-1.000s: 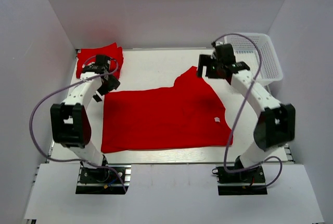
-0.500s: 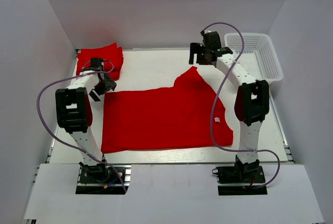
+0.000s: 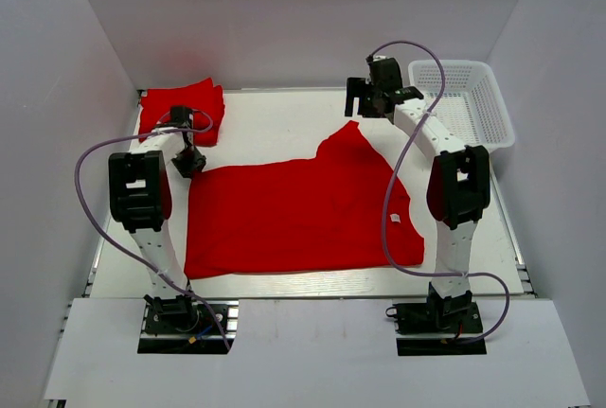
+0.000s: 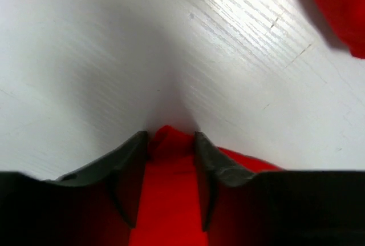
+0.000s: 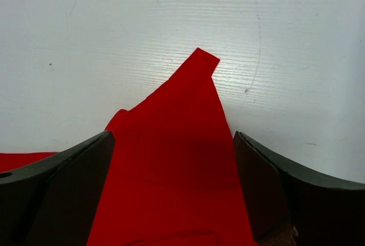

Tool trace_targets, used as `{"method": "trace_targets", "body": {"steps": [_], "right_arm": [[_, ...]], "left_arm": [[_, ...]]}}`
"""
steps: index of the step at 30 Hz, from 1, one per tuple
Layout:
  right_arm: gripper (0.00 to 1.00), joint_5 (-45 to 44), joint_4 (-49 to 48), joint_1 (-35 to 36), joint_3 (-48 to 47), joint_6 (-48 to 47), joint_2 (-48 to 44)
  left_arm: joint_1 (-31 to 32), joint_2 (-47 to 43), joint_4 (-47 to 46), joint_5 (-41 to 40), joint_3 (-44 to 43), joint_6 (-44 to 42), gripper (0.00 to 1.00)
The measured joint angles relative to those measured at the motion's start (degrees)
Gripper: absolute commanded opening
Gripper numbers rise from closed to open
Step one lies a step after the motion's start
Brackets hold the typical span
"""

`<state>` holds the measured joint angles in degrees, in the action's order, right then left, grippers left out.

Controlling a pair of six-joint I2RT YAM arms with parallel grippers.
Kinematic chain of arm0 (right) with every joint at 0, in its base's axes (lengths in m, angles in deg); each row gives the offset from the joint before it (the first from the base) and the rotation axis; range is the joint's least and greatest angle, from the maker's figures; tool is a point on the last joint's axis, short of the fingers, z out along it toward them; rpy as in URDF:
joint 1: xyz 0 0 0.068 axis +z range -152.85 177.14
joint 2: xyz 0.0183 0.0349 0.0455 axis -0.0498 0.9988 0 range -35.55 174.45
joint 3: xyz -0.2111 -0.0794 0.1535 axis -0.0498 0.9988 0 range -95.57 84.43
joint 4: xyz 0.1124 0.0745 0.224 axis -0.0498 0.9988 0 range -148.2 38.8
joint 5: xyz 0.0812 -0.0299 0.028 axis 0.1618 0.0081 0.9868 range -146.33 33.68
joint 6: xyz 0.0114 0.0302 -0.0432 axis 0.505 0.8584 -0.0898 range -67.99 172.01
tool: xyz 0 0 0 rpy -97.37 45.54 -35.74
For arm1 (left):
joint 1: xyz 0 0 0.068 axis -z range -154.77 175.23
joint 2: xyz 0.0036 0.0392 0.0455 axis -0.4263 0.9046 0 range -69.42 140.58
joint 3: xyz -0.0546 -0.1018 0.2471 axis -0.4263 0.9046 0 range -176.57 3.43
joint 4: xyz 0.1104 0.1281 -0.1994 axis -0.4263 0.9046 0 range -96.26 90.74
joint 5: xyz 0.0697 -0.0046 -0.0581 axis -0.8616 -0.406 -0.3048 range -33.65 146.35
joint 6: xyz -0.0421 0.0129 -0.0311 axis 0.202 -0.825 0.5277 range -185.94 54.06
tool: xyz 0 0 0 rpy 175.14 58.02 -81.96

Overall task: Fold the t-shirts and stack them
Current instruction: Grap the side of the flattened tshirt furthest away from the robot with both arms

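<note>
A bright red t-shirt [image 3: 294, 214] lies spread flat in the middle of the table. My left gripper [image 3: 189, 162] is down at its far left corner. In the left wrist view the jaws [image 4: 171, 140] have narrowed on that red corner [image 4: 171, 200], which fills the gap between the fingers. My right gripper [image 3: 362, 105] hovers over the shirt's far pointed tip [image 5: 197, 69]. It stands open [image 5: 171, 149], one finger on each side of the cloth [image 5: 171, 172] and not touching it. A folded red t-shirt stack [image 3: 182, 105] sits at the back left.
A white mesh basket [image 3: 473, 96] stands at the back right, just beyond the right arm. The folded stack's edge [image 4: 342, 6] shows close ahead of the left gripper. White walls enclose the table on three sides. Each arm's cable loops beside it.
The left gripper has dropped onto the shirt's far left corner and its jaws have narrowed on the cloth. The right gripper moved left and back to the shirt's far tip, then stayed, still open.
</note>
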<state>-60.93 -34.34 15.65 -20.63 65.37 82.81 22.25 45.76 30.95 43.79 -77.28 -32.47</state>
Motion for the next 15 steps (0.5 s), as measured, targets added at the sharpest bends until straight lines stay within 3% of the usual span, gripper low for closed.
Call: {"method": "trace_targets", "body": {"steps": [1, 2, 3, 4, 10, 15], "right_arm": [[0.9, -0.2, -0.1, 0.0, 0.2, 0.1, 0.0], [0.9, -0.3, -0.1, 0.0, 0.3, 0.1, 0.0], [0.9, -0.5, -0.1, 0.0, 0.5, 0.1, 0.0], [0.9, -0.8, -0.1, 0.0, 0.9, 0.2, 0.0], [0.9, -1.1, -0.5, 0.0, 0.7, 0.6, 0.7], [0.9, -1.3, -1.5, 0.1, -4.6, 2.3, 6.9]], "left_arm": [[0.1, 0.0, -0.3, 0.1, 0.2, -0.4, 0.35], [0.3, 0.0, -0.7, 0.0, 0.6, -0.5, 0.15], [0.5, -0.3, -1.2, 0.1, 1.1, -0.5, 0.05], [0.5, -0.5, -1.7, 0.1, 1.5, -0.6, 0.0], [0.6, -1.7, -4.0, 0.8, 3.5, -0.5, 0.0], [0.6, -1.9, -4.4, 0.7, 3.9, -0.4, 0.0]]}}
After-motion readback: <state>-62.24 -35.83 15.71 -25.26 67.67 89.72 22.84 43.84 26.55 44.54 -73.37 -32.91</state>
